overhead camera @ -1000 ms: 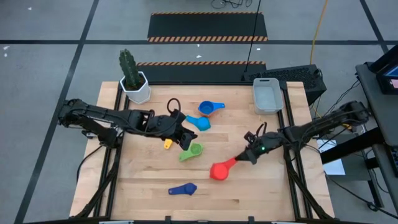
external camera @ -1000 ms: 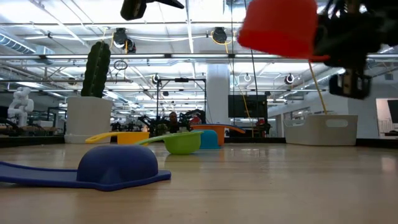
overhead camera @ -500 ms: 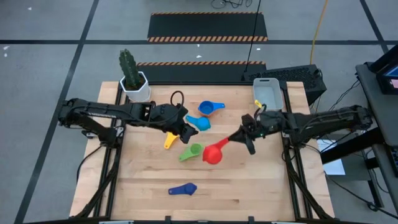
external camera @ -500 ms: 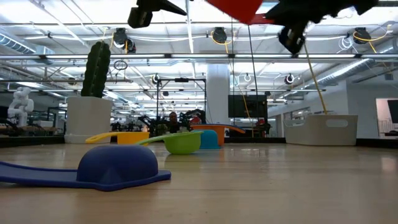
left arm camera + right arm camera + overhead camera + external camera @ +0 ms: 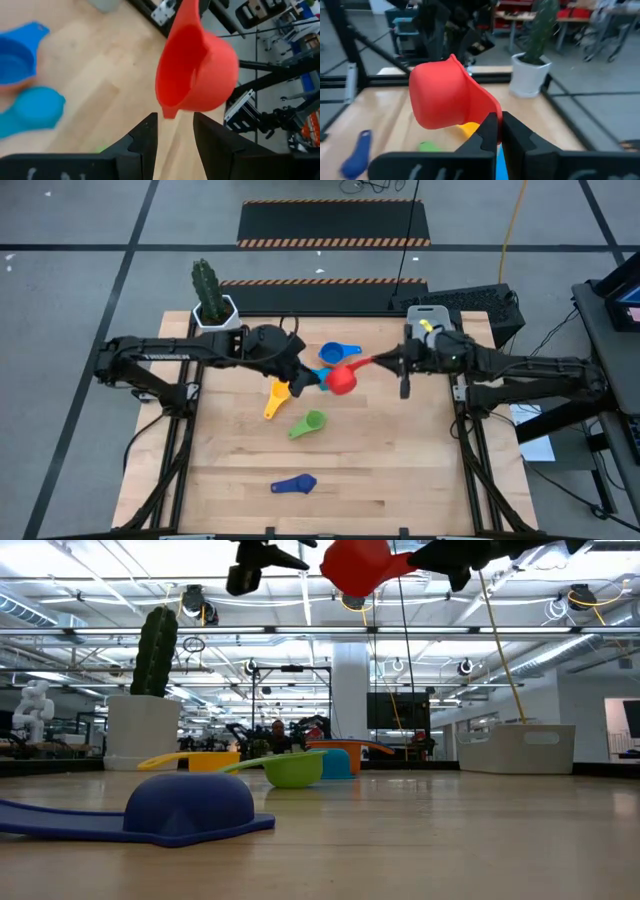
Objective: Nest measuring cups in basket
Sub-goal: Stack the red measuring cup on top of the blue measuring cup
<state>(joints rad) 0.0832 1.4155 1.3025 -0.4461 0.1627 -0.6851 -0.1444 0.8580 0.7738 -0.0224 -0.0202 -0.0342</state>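
— Where do we stand with the red plastic measuring cup with the round bowl (image 5: 341, 381)?

— Our right gripper (image 5: 384, 363) has its fingers clenched on the flat handle, and the bowl hangs in the air over the table's middle, tilted on its side. Our left gripper (image 5: 298, 376) sits just beside the bowl with its fingers (image 5: 143, 137) parted and nothing between them.

— What could go wrong?

— We judge the grip thin: only the handle's end is pinched, so the bowl could swing or slip out. If the left arm closes in, the two grippers could knock together, or we could drop the cup onto the blue scoops below.

— And the pale grey translucent rectangular basket (image 5: 430, 332)?

— It lies at the table's far right edge, partly under our right arm, with no cups visible in it. That arm itself crowds the way in.

— What else is around?

— The two light blue cups (image 5: 336, 354) near the grippers, the yellow cup (image 5: 276, 397), the green cup (image 5: 308, 424), the dark blue cup (image 5: 295, 484) well apart near the front, and the cactus in its white hexagonal pot (image 5: 216, 318) at the far left corner.
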